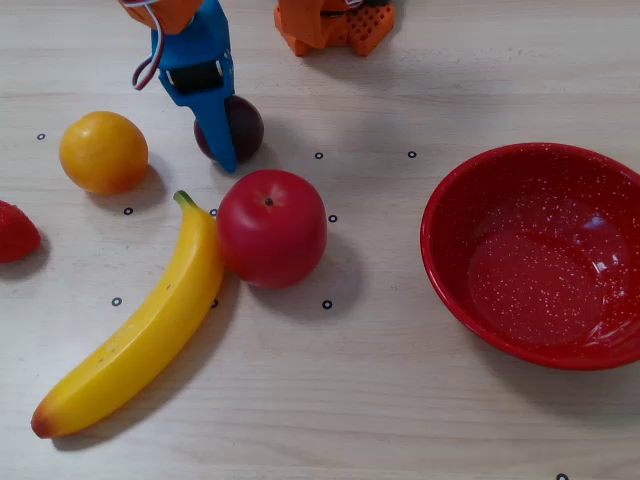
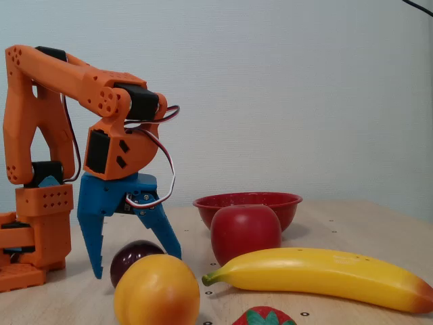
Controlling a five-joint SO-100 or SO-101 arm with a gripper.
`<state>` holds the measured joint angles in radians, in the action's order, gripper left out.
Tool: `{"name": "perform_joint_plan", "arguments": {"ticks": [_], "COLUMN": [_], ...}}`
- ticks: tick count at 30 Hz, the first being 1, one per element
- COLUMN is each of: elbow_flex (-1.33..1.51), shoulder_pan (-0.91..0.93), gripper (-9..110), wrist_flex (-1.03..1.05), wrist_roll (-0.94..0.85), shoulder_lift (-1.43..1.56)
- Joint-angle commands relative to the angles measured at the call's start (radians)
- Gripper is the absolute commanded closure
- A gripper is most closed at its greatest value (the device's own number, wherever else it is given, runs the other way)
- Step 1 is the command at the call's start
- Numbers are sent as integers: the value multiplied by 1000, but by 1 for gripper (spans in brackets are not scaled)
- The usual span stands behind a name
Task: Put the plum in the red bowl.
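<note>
The plum [image 1: 246, 124] is a small dark maroon fruit lying on the wooden table near the arm's base. In a fixed view it [image 2: 132, 258] sits between the two blue fingers. My gripper [image 2: 135, 264] is open and lowered over the plum, one finger on each side; I cannot tell whether they touch it. From above, my gripper [image 1: 220, 145] shows one blue finger lying across the plum's left part. The red speckled bowl [image 1: 432, 235] stands empty at the right, well apart from the plum. It also shows behind the apple [image 2: 287, 210].
A big red apple [image 1: 272, 228] lies just in front of the plum, between it and the bowl's side. A banana [image 1: 140, 340], an orange fruit [image 1: 103, 152] and a strawberry [image 1: 15, 232] lie to the left. The orange arm base [image 1: 335, 25] stands at the back.
</note>
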<state>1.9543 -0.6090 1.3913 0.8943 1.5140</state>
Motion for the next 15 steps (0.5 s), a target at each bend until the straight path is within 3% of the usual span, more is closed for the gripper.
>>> {"name": "perform_joint_plan", "arguments": {"ticks": [1, 10, 13, 15], "elbow_flex": [-66, -92, -98, -107], "shoulder_pan": [20, 14, 17, 18], "gripper": [56, 61, 72, 87], "wrist_flex": [-15, -21, -20, -17], "wrist_roll": [35, 48, 48, 38], "shoulder_lift": [14, -20, -21, -21]}}
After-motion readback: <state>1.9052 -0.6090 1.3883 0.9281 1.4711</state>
